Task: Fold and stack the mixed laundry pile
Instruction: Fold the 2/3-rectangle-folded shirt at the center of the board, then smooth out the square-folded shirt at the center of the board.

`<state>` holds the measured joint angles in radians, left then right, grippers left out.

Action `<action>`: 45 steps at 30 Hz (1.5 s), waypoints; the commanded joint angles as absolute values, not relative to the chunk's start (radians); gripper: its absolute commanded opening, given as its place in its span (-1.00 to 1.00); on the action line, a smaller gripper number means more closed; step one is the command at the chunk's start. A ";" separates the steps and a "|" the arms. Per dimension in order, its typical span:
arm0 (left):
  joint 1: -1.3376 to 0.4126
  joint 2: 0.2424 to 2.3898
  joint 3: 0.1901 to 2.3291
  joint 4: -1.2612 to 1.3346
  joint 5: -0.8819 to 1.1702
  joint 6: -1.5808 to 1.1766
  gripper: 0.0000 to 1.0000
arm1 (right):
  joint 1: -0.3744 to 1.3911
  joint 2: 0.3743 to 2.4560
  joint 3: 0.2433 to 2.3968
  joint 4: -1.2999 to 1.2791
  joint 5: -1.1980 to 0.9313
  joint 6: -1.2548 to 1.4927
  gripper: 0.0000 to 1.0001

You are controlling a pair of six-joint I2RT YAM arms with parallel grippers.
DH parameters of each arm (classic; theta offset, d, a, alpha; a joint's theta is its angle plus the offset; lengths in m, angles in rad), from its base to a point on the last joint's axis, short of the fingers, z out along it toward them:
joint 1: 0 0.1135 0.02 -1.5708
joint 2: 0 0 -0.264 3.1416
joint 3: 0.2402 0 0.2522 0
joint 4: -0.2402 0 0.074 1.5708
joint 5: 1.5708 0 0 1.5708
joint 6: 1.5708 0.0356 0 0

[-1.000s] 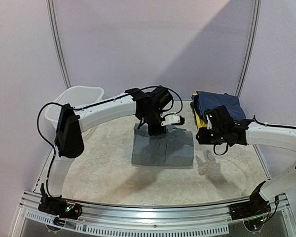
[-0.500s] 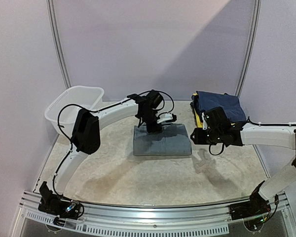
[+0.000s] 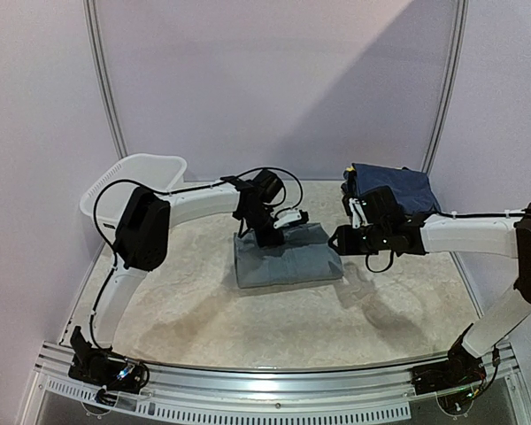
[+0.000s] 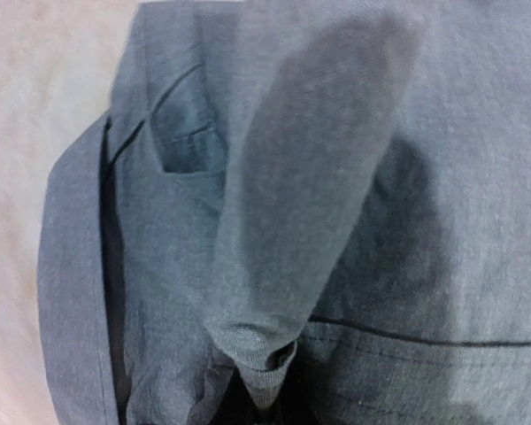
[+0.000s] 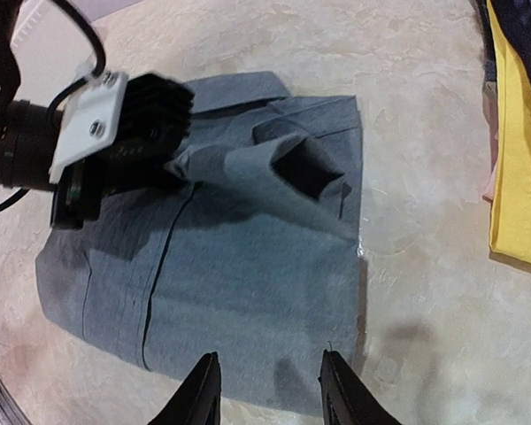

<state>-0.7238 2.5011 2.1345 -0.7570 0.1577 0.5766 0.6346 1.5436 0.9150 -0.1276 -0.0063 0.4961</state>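
The trousers point(image 3: 288, 261) (one pair, grey) lie folded into a flat rectangle at the centre of the table point(image 3: 203, 310). Seams show, and one flap is raised in a tented ridge. The left gripper point(image 5: 170, 161) pinches that ridge. The right gripper point(image 5: 267, 391) has its fingers spread by the trousers' right edge and holds nothing. One stack point(image 3: 394, 184) sits back right, navy on top, with a yellow garment point(image 5: 522, 150) beneath. One basin point(image 3: 133, 177) sits back left.
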 commanded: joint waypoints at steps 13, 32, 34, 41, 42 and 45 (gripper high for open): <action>-0.934 2.028 1.403 -0.567 0.221 0.388 -0.95 | 0.583 1.648 1.214 -0.226 -0.290 0.438 -0.17; -0.986 1.928 1.311 -0.545 0.151 0.357 -0.97 | 0.638 2.139 1.429 -0.324 -0.964 0.241 -0.84; -0.988 1.929 1.314 -0.549 0.145 0.355 -0.97 | 0.643 2.152 1.425 -0.332 -0.978 0.226 -0.86; -0.994 1.940 1.338 -0.568 0.129 0.355 -0.99 | 0.661 2.225 1.443 -0.352 -0.960 0.187 -0.88; -0.993 1.940 1.344 -0.573 0.125 0.355 -0.99 | 0.662 2.238 1.444 -0.350 -0.944 0.190 -0.88; -0.994 1.943 1.357 -0.584 0.119 0.357 -0.99 | 0.661 2.270 1.449 -0.357 -0.888 0.198 -0.87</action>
